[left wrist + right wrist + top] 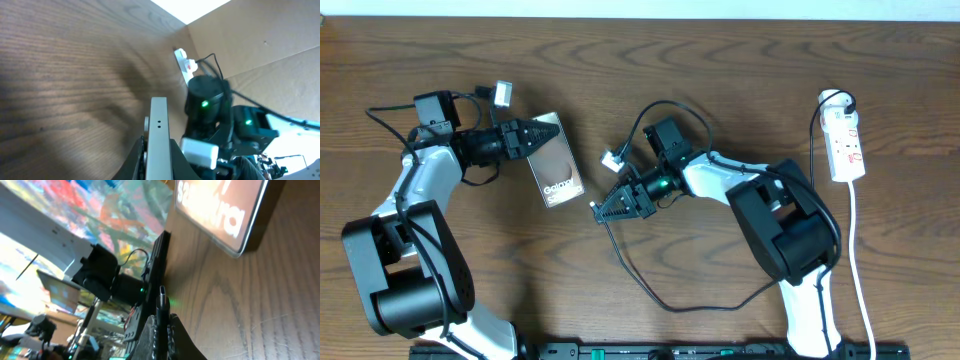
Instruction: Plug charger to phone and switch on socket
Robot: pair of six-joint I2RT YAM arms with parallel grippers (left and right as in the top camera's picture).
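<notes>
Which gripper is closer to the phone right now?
Left. The left gripper clamps the phone by its edge; the right gripper, holding the charger plug, sits apart beside it.

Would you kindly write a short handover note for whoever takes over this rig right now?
Left gripper: shut on the phone, gripping it at one end.
Right gripper: shut on the charger at its plug tip, which points toward the phone but is apart from it.
Socket: far right in the overhead view, with no gripper near it.
Done: phone and charger grasped.
Left: insert the plug, then switch on the socket.
</notes>
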